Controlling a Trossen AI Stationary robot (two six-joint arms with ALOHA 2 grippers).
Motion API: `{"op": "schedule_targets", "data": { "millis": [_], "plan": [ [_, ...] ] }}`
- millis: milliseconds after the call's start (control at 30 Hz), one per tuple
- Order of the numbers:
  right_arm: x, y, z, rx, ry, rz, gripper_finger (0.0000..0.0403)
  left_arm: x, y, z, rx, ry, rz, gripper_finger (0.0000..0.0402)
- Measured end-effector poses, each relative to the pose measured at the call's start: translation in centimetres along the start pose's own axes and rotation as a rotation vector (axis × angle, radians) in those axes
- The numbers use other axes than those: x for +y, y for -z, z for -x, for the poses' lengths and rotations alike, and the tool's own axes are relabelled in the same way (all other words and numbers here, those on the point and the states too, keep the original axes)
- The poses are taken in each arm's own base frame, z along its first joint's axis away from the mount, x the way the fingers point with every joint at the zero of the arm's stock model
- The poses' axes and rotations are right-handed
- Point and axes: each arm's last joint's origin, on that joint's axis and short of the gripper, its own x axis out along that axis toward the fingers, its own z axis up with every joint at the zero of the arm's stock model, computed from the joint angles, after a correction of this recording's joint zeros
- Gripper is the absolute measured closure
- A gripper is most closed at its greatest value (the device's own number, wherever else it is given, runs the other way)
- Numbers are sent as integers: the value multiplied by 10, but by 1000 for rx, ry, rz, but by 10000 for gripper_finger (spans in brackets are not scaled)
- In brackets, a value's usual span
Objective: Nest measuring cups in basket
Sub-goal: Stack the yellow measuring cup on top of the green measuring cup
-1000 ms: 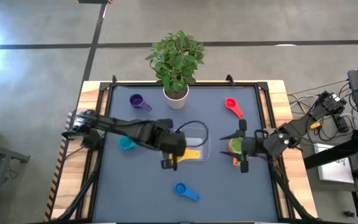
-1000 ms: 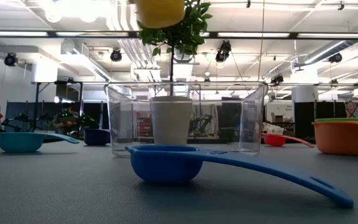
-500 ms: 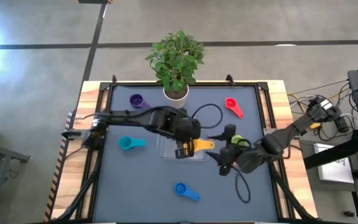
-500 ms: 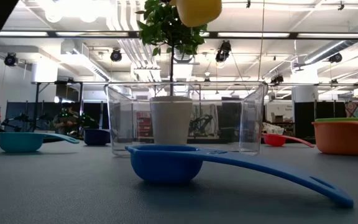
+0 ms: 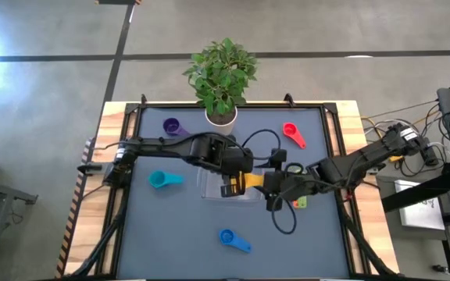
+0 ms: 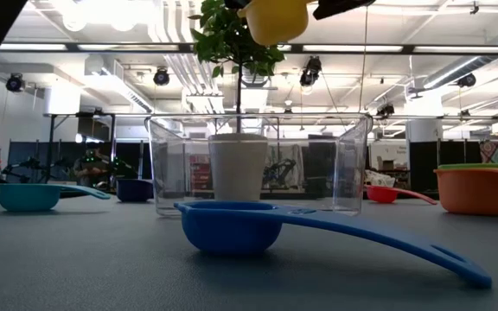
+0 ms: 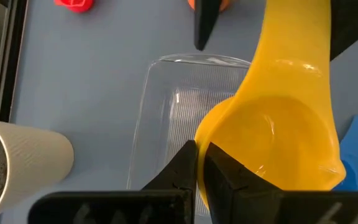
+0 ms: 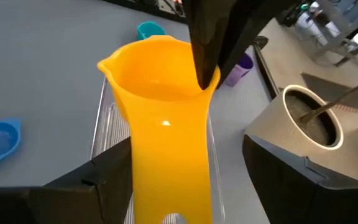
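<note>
A handover is taking place above the basket (image 5: 231, 186): the left gripper (image 7: 197, 163) is pinching the yellow cup (image 7: 278, 146) by its rim, while the right gripper (image 8: 166, 186), fingers apart, is straddling the handle and probably needs to close next.

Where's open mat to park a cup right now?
Free: the front-left corner, bordered by the teal cup and the blue cup; also the front-right corner. Crowded: mid-table, both grippers at the yellow cup over the basket.
</note>
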Motion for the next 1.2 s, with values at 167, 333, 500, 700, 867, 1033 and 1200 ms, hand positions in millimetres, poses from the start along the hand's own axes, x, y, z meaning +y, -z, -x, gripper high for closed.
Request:
{"op": "schedule_targets", "data": {
  "millis": [167,333,500,700,867,1033,1200],
  "plan": [
    [-3,0,-3,7,-20,-4,181,0,0,0,1,-9,0,402],
    [-2,1,-3,8,-41,-5,229,0,0,0,-1,-9,4,401],
    [-2,2,-3,23,-42,4,278,0,0,-1,-2,-9,5,401],
    [-2,3,-2,31,-41,2,279,0,0,-1,-2,-9,5,401],
    [-2,4,-2,37,-37,-9,279,0,0,-1,0,-9,0,386],
    [-5,8,1,72,-11,-30,279,3,6,6,30,-109,-24,341],
    [-10,12,10,104,-20,-64,279,12,12,31,-6,-175,-6,291]
  ]
}}
